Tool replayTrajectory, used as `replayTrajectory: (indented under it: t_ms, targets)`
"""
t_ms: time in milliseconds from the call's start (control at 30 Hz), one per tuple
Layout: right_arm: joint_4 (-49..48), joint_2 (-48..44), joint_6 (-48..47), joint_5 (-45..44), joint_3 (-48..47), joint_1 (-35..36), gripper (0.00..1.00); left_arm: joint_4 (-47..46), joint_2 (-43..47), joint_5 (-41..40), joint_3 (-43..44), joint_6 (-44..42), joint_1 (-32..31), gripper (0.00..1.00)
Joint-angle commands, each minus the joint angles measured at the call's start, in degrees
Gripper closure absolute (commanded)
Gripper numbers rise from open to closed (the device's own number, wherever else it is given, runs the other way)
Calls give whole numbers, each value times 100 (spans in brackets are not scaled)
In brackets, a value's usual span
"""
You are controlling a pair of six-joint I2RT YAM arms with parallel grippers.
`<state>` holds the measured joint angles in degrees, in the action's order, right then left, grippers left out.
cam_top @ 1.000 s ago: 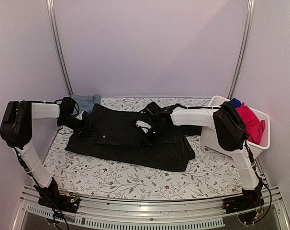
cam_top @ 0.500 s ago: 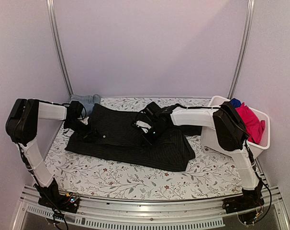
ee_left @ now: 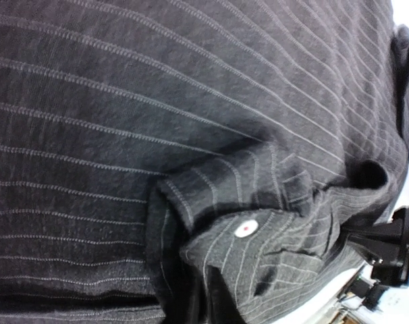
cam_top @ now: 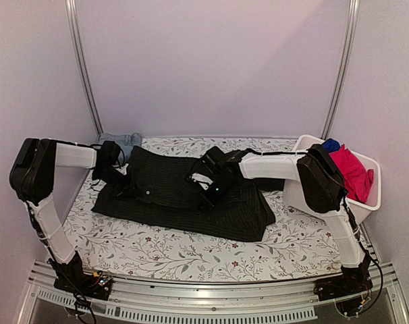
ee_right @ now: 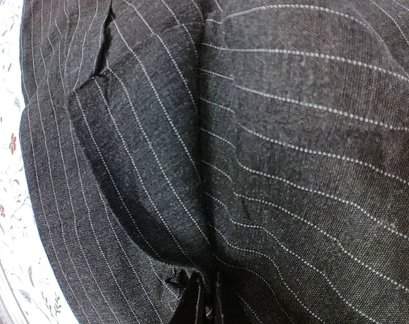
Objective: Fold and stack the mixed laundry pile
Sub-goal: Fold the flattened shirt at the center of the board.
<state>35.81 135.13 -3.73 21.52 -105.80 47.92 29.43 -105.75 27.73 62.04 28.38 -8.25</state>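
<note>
The black pinstriped shirt point(cam_top: 184, 196) lies spread across the middle of the table. My left gripper point(cam_top: 121, 183) is at the shirt's left edge. In the left wrist view the shirt point(ee_left: 157, 101) fills the frame. A bunched cuff with a white button point(ee_left: 246, 229) lies just in front of my left gripper point(ee_left: 204, 304), whose fingers are mostly hidden. My right gripper point(cam_top: 206, 192) is on the shirt's middle. Its fingers point(ee_right: 194, 300) pinch a ridge of the cloth point(ee_right: 292, 135). The light blue denim piece point(cam_top: 121, 141) lies at the back left. Red-pink cloth point(cam_top: 353, 172) and royal blue cloth point(cam_top: 332, 144) sit in the bin.
The white plastic bin point(cam_top: 299, 196) stands at the right edge, close beside my right arm. The floral table cover point(cam_top: 164, 246) shows in front of the shirt. Metal posts point(cam_top: 83, 67) stand at the back corners. The other arm's gripper point(ee_left: 393, 246) shows at the right of the left wrist view.
My left gripper has moved right, further onto the shirt's left edge. My right gripper has barely shifted and stays on the shirt's middle.
</note>
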Motion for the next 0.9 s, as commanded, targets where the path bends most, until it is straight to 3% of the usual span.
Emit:
replayTrajectory:
  t_ms: [0,100,333,433,667,867]
  targets:
    - [54,-14,-31,-12,-107,0,91,185,252,20,324,-78,-49,100]
    - [60,-91,-32,-34,-163,-2,82,372,347,-38,464,-151,-53,100]
    - [53,-610,24,-58,-116,-78,48,1053,656,-508,752,-356,-37,100]
    - [33,-966,51,-34,41,-122,39,1401,800,-759,849,-491,-34,100]
    - [-40,-1714,83,-55,606,-217,28,1864,1141,-1520,736,-737,313,100]
    - [-52,-1940,187,-64,1265,-362,28,1940,1109,-2523,704,-1036,497,100]
